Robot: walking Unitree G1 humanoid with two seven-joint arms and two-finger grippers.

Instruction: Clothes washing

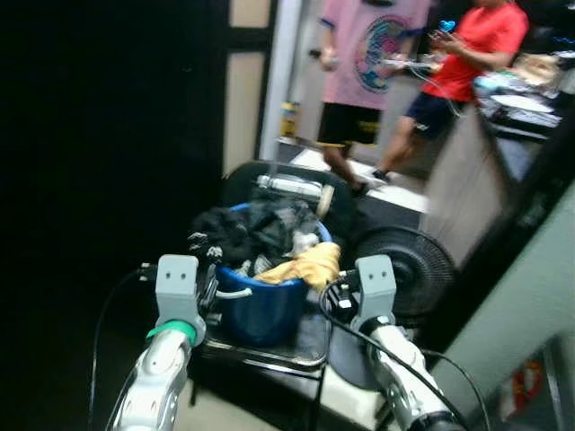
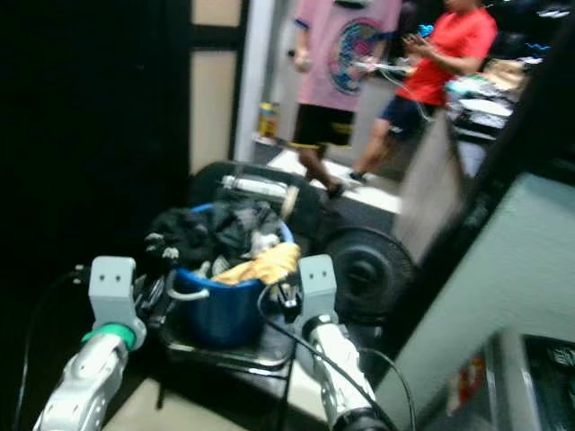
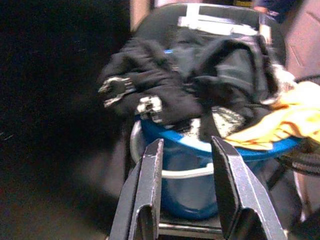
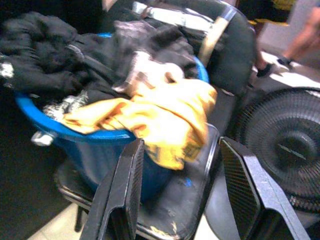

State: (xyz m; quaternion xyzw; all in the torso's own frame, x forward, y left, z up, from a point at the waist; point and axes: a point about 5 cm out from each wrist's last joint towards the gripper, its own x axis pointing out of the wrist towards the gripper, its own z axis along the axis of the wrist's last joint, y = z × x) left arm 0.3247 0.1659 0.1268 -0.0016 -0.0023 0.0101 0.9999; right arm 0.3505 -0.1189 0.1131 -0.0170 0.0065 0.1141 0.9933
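Observation:
A blue bucket [image 1: 260, 310] heaped with clothes stands on a black chair seat [image 1: 301, 346] straight ahead. Dark garments [image 1: 247, 229] fill most of it, and a yellow garment [image 1: 310, 265] hangs over its right rim. My left gripper [image 3: 186, 187] is open just short of the bucket's left side, near its white handle [image 3: 185, 174]. On the other side my right gripper [image 4: 182, 187] is open too, close under the yellow garment [image 4: 160, 117]. Neither holds anything.
A black floor fan [image 1: 404, 269] stands right of the chair. Two people [image 1: 368, 54] stand behind, one in a pink shirt, one in red [image 1: 472, 45]. A dark wall is on the left, a pale appliance side [image 2: 485, 296] on the right.

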